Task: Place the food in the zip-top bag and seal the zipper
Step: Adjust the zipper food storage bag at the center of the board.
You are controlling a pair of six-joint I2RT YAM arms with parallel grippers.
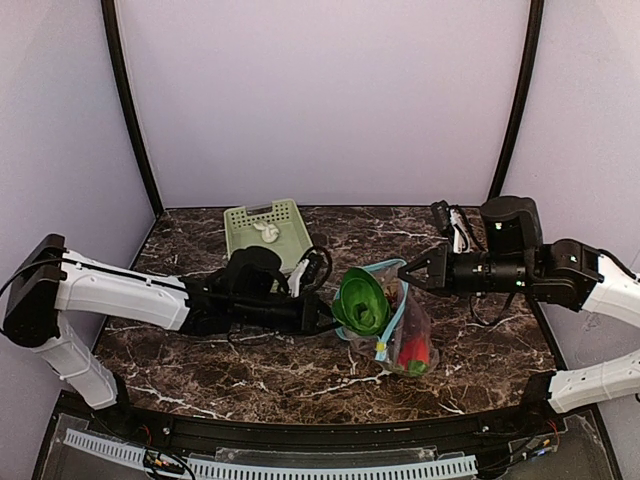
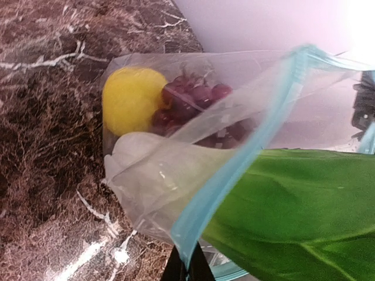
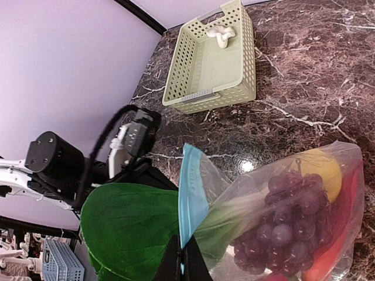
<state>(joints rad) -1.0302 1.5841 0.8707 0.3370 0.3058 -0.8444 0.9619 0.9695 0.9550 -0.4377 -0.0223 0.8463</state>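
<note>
The zip-top bag (image 1: 402, 325) lies at mid-table with its mouth held open between my grippers. My left gripper (image 1: 328, 318) is shut on the near side of the light blue zipper strip (image 2: 234, 170). My right gripper (image 1: 412, 272) is shut on the strip's other side (image 3: 192, 193). The green bok choy (image 1: 362, 300) sticks leaf-first out of the mouth. Inside lie the yellow lemon (image 2: 133, 99), purple grapes (image 2: 190, 102) and a red chilli (image 1: 415, 352). The white garlic (image 1: 266, 232) sits in the pale green basket (image 1: 285, 215). A yellow slider tab shows on the strip.
The basket stands at the back left of the marble table (image 1: 200, 360), behind my left arm. Black frame posts rise at the back corners. A cable loop (image 1: 318, 262) hangs by my left wrist near the basket's front corner.
</note>
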